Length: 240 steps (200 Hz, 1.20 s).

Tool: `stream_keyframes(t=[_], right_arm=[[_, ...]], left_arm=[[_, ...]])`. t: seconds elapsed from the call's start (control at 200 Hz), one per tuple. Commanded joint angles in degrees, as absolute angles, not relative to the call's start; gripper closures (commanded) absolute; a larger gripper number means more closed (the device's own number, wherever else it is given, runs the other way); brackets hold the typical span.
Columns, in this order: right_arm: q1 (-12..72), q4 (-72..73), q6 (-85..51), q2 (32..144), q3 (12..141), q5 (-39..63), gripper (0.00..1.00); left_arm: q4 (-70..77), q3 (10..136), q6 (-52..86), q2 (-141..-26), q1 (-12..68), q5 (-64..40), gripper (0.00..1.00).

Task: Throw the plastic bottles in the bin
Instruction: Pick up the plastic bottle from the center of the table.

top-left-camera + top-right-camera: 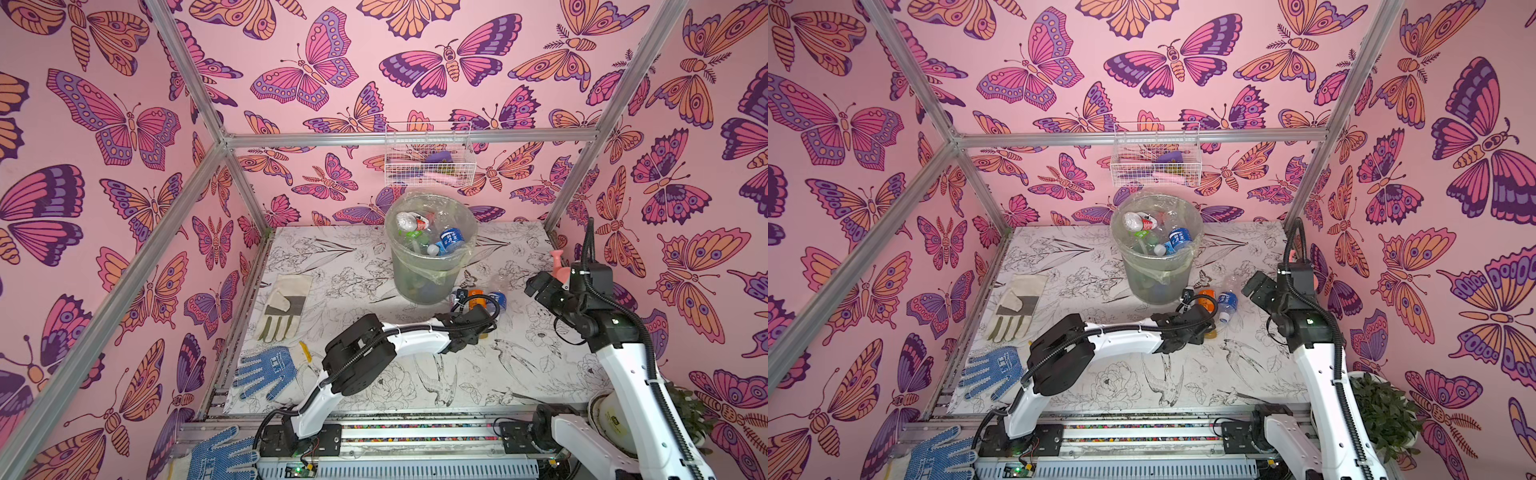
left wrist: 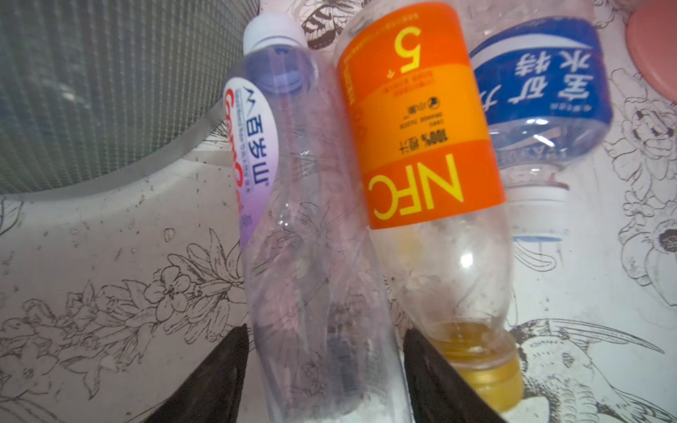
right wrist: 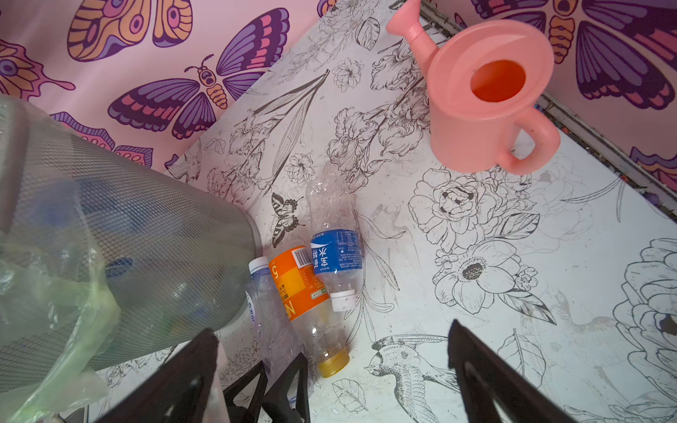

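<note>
Three plastic bottles lie side by side on the surface (image 1: 415, 374), just beside the foot of the bin (image 1: 419, 282): a clear bottle with a white-and-purple label (image 2: 311, 219), an orange-labelled bottle (image 2: 421, 146) touching it, and a blue-labelled bottle (image 2: 538, 73) next to that.

Further bottles (image 1: 451, 239) already sit inside the bin's liner.

The left tool (image 2: 322, 329) is low, with one finger on each side of the clear bottle's lower body and close against its walls. Whether they press on it cannot be told.

The right tool (image 3: 331, 326) hangs above the group, its fingers wide apart and holding nothing.

A pink watering can (image 3: 483, 95) stands upright, well apart from the bottles.
</note>
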<state>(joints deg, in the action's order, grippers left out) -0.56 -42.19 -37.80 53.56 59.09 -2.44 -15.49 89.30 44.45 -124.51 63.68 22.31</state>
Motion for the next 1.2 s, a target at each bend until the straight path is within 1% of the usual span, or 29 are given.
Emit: stream_keyframes(t=[0.0, 0.075, 0.15, 0.2, 0.255, 0.301, 0.481, 0.877, 1.052, 1.197], right_arm=[[-1.1, -40.8, -39.2, 53.0, 58.5, -2.0, 0.01], [-1.1, -40.3, -39.5, 53.0, 58.2, -1.8, 0.01], [-1.1, -40.3, -39.5, 53.0, 58.2, -1.6, 0.01], [-1.2, -40.4, -39.5, 52.8, 58.1, -1.8, 0.01], [-1.3, -40.4, -39.5, 52.5, 58.0, -2.0, 0.01], [-1.3, -40.3, -39.6, 52.2, 57.9, -2.0, 0.01], [-1.6, -40.3, -39.6, 51.6, 57.7, -2.1, 0.01], [-2.4, -40.5, -39.5, 51.9, 57.1, -2.6, 0.01], [-3.4, -40.5, -39.4, 52.2, 56.9, -2.3, 0.01], [-4.4, -40.6, -39.4, 52.6, 57.4, -2.0, 0.01]], left_arm=[[-17.6, 90.3, 43.7, -126.1, 63.2, 22.6, 0.35], [-17.6, 89.7, 43.7, -125.8, 63.2, 22.9, 0.44], [-17.5, 89.2, 43.4, -125.3, 63.2, 23.0, 0.6], [-17.5, 88.7, 42.9, -124.5, 63.3, 23.2, 0.69], [-17.8, 88.1, 42.2, -123.4, 63.5, 23.9, 0.75], [-17.7, 87.5, 41.6, -122.3, 63.9, 24.7, 0.79], [-18.3, 84.2, 40.0, -117.1, 65.3, 26.9, 0.84], [-20.5, 80.0, 37.1, -106.8, 68.9, 28.9, 0.86], [-22.7, 80.6, 32.7, -101.6, 71.4, 31.6, 0.88], [-25.7, 83.6, 28.8, -98.1, 73.5, 34.0, 0.89]])
